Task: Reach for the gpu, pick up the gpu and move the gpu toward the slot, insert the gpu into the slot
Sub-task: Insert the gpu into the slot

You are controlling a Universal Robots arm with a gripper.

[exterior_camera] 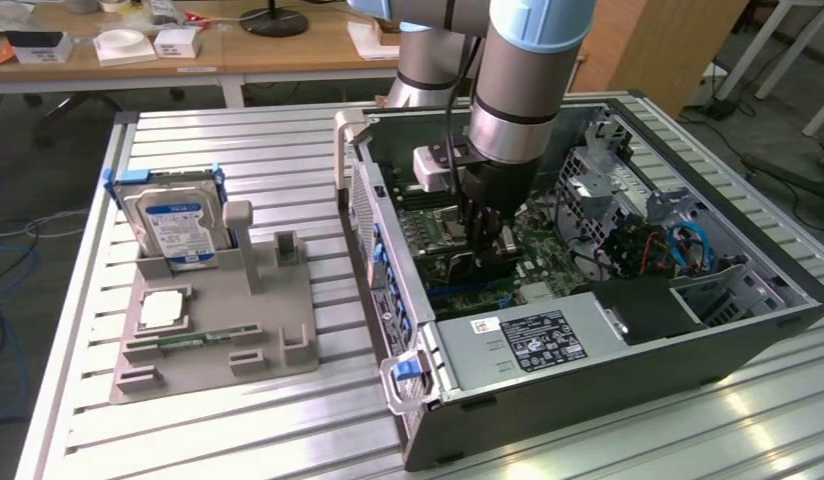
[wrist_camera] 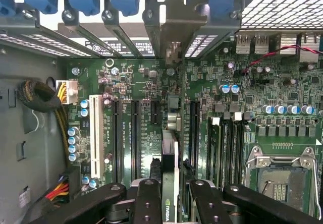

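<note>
While inside the case [exterior_camera: 732, 330], gpu [wrist_camera: 170, 148] in slot [wrist_camera: 173, 114].

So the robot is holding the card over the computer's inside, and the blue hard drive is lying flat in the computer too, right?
Not quite. The blue-labelled hard drive is not in the computer case; the exterior view shows it standing upright in a grey holder on the table. The gripper does hold the gpu edge-on over the motherboard.

Hard drive [exterior_camera: 179, 228] (upright) in holder [exterior_camera: 212, 330]
</note>
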